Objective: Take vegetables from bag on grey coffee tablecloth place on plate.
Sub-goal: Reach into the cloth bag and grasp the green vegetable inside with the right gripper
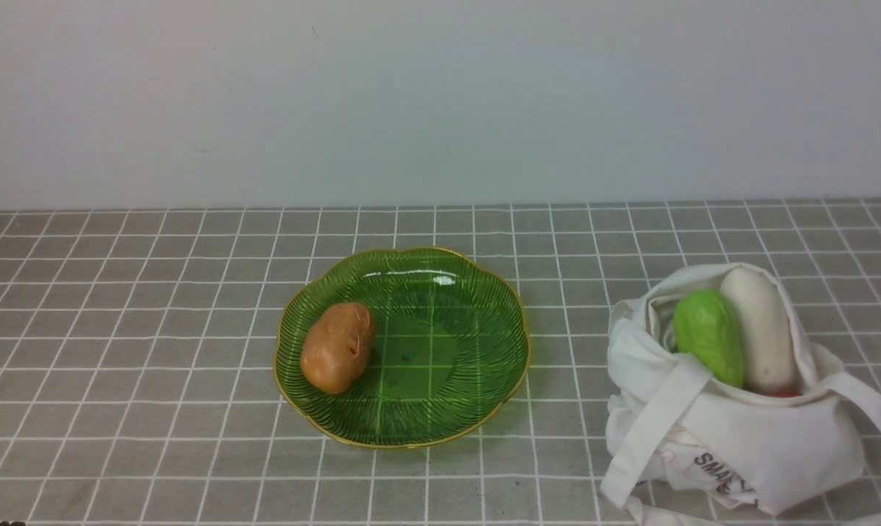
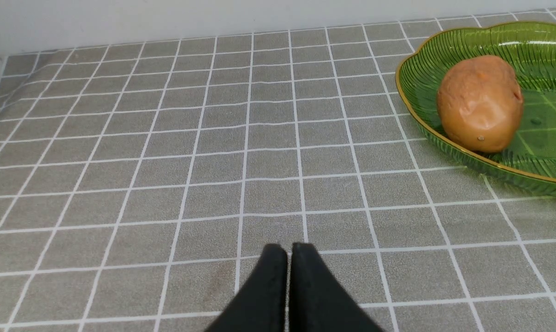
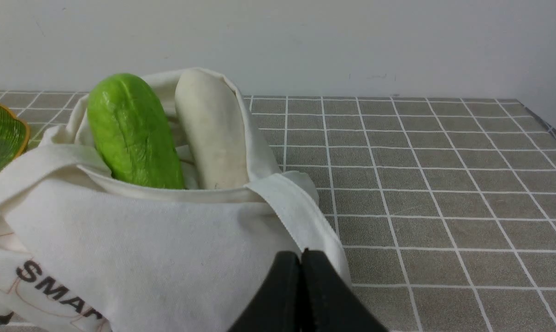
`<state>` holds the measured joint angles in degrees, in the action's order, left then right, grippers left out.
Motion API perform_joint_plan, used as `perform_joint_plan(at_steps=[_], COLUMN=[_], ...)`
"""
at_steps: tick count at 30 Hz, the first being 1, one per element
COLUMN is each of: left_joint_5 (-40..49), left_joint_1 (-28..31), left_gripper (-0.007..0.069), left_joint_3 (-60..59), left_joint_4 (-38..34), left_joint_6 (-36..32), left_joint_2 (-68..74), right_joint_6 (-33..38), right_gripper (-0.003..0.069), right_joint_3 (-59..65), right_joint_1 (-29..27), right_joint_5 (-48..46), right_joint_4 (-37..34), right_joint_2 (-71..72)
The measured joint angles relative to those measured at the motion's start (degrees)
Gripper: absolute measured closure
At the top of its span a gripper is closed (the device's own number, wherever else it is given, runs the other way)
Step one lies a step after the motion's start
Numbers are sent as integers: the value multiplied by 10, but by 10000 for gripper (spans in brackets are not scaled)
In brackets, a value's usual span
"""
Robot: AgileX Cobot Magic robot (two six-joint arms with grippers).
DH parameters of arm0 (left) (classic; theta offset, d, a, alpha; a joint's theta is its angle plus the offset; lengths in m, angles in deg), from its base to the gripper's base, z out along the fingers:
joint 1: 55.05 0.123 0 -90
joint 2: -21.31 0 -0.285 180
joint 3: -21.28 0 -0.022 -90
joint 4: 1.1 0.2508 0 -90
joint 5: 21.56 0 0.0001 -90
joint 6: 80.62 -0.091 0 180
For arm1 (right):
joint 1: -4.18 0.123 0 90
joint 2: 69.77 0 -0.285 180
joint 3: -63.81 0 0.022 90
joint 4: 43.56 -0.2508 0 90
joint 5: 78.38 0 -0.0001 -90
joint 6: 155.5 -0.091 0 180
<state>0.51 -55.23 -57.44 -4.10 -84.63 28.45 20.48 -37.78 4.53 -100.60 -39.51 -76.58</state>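
Currently the plate [image 1: 283,380] holds the brown potato [image 1: 337,348], well ahead of the left gripper [image 2: 289,251], whose jaws are pressed together and empty. Just beyond the right gripper [image 3: 301,256], likewise closed on nothing, the bag [image 1: 747,438] contains the green vegetable [image 1: 709,337] and white radish [image 1: 762,329] on the grey coffee tablecloth [image 1: 119,329].

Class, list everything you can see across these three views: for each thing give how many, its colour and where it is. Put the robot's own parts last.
tablecloth: one, grey-brown with white grid, covers the table
plate: one, green with gold rim, centre of the cloth
potato: one, brown, on the plate's left part
bag: one, white, right of the plate
green vegetable: one, light green, in the bag
radish: one, white, in the bag beside the green vegetable
red bit: one, in the bag, too little shows to name
wall: white, behind the table
left gripper: black, shut, empty, over bare cloth
right gripper: black, shut, empty, by the bag
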Motion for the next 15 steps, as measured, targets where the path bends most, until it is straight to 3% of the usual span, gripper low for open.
perform_joint_plan(at_steps=[10, 15], left_joint_5=[0, 0], left_joint_1=[0, 0], left_gripper=[629, 629], left_joint_3=[0, 0], left_joint_4=[0, 0], left_joint_6=[0, 0], left_joint_2=[0, 0], right_joint_6=[-1, -27], right_gripper=[673, 673], right_joint_3=[3, 4], right_joint_1=[1, 2], right_joint_5=[21, 156], right_joint_4=[-28, -142], right_joint_2=[0, 0])
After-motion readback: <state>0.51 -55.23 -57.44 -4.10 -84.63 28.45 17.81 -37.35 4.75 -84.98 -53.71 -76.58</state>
